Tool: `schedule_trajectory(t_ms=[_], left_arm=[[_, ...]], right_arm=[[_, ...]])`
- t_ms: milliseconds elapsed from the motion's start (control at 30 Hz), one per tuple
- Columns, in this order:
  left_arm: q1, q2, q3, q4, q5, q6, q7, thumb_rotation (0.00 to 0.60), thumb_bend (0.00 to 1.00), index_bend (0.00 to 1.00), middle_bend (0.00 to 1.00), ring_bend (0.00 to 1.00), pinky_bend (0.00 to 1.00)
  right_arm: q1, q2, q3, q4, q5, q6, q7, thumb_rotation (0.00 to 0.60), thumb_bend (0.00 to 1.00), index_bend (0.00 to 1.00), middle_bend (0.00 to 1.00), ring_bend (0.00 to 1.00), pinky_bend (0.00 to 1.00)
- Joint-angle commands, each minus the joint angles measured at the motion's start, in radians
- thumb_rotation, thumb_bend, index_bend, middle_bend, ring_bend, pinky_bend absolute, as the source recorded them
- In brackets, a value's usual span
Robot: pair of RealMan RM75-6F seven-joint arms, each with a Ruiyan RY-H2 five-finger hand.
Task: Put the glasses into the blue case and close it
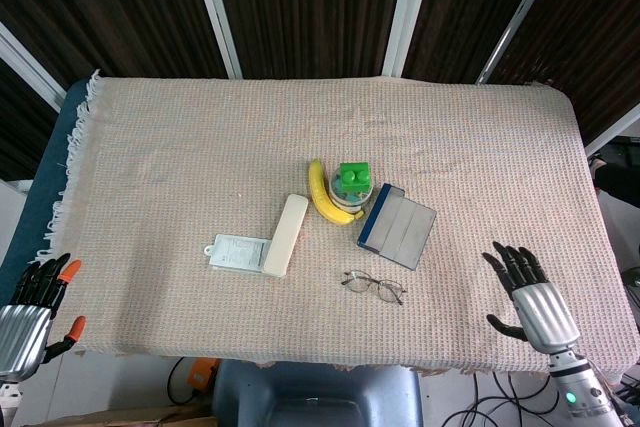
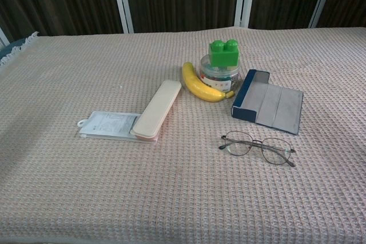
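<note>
Glasses (image 2: 258,147) one pair, one blue case (image 2: 267,103), one banana (image 2: 200,83), two robot hands

Banana (image 2: 203,84) against clear jar (image 2: 221,75) topped by green brick (image 2: 223,52), cream case (image 2: 157,108) overlapping packet (image 2: 108,124)

Left hand (image 1: 28,312) lying partly cut off at the head view's lower-left edge; print on the flat packet (image 1: 238,252) showing too small to read
</note>
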Motion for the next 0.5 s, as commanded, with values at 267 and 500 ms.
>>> schedule_trajectory(t_ms=[267,500], left_arm=[[0.009,0.013,0.003,0.005,0.005,0.022,-0.033,0.600,0.36,0.00,0.00,0.00,0.02],[0.020,0.021,0.013,0.018,0.028,0.047,-0.064,0.600,0.37,0.00,0.00,0.00,0.02]], right_arm=[[0.194,-0.190,0.091,-0.152,0.141,-0.270,-0.280,0.600,0.42,0.51,0.06,0.00,0.00],[0.240,-0.312,0.150,-0.160,0.310,-0.301,-0.494,0.600,0.48,0.57,0.09,0.00,0.00]])
